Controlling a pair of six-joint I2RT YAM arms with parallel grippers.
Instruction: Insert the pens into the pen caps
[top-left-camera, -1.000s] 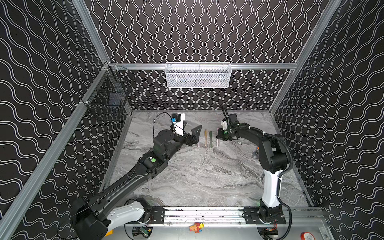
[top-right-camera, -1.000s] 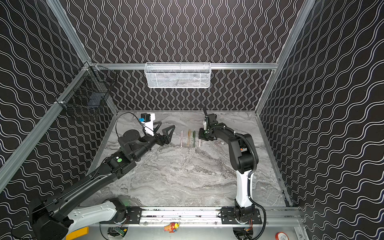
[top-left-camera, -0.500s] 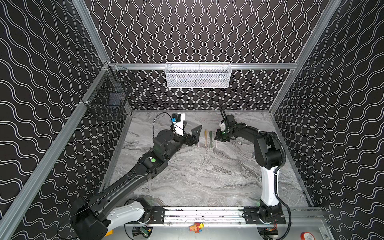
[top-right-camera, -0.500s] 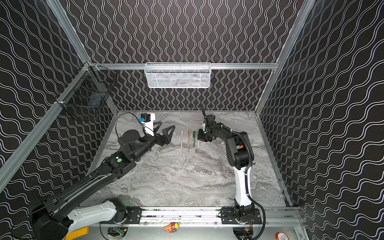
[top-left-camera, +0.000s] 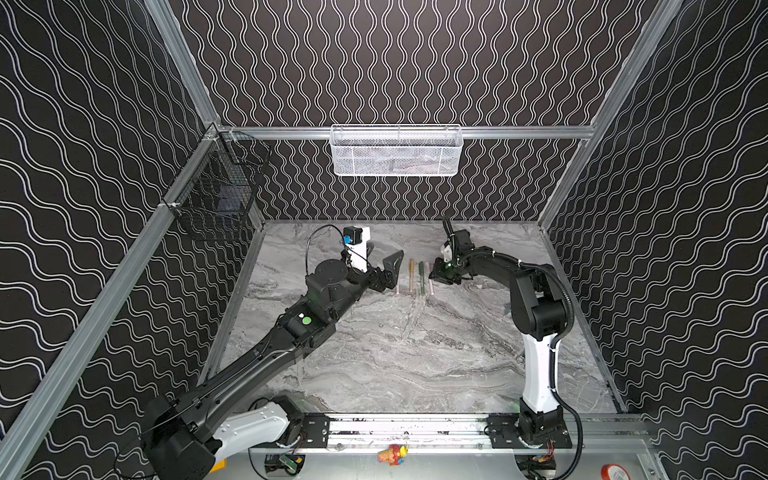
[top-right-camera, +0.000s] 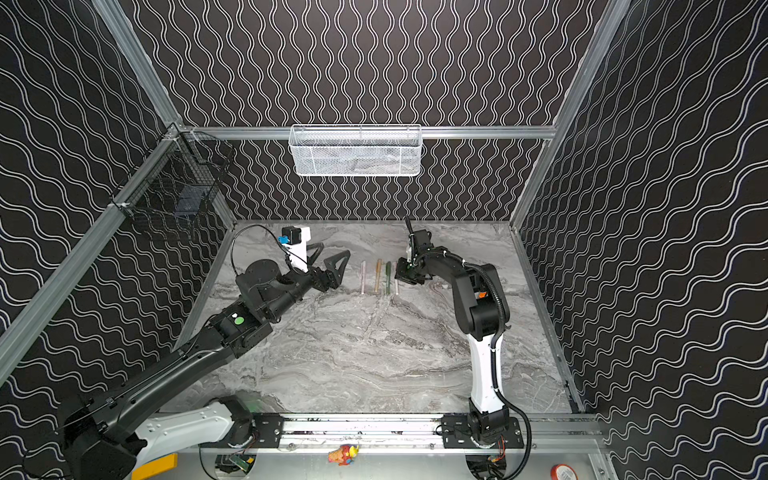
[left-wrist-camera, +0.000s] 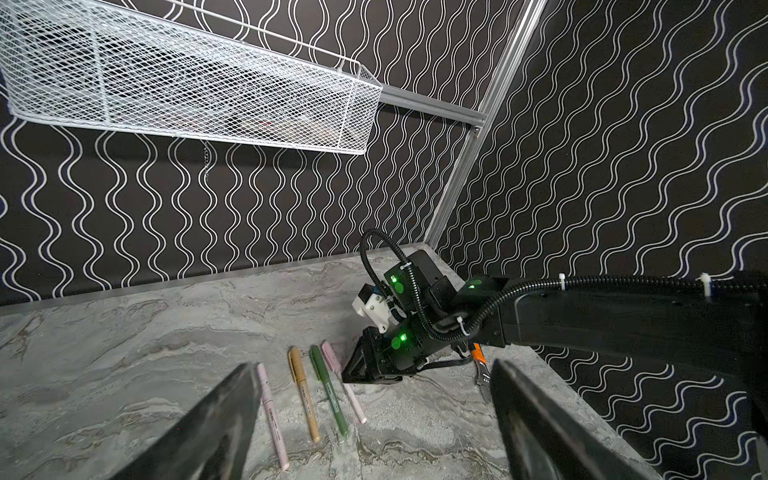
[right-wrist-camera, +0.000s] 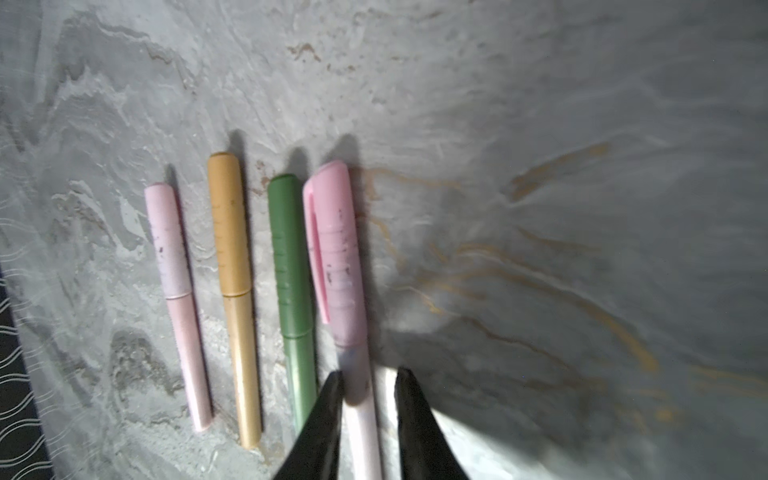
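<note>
Pink, gold, green pens (right-wrist-camera: 291, 291) capped; barrel print (left-wrist-camera: 306, 392) illegible.

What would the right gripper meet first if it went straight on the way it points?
Likely the end pale pink pen, whose barrel lies between the right gripper's fingertips; then its pink cap or the table; tilt unclear.

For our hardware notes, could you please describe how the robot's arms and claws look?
The left arm and right arm are black with a white link at the base. The left bears a round green dot and a white camera block; the right, a ribbed black cable hose with white ties and green lights. The left claw and right claw have black tapering fingers.
</note>
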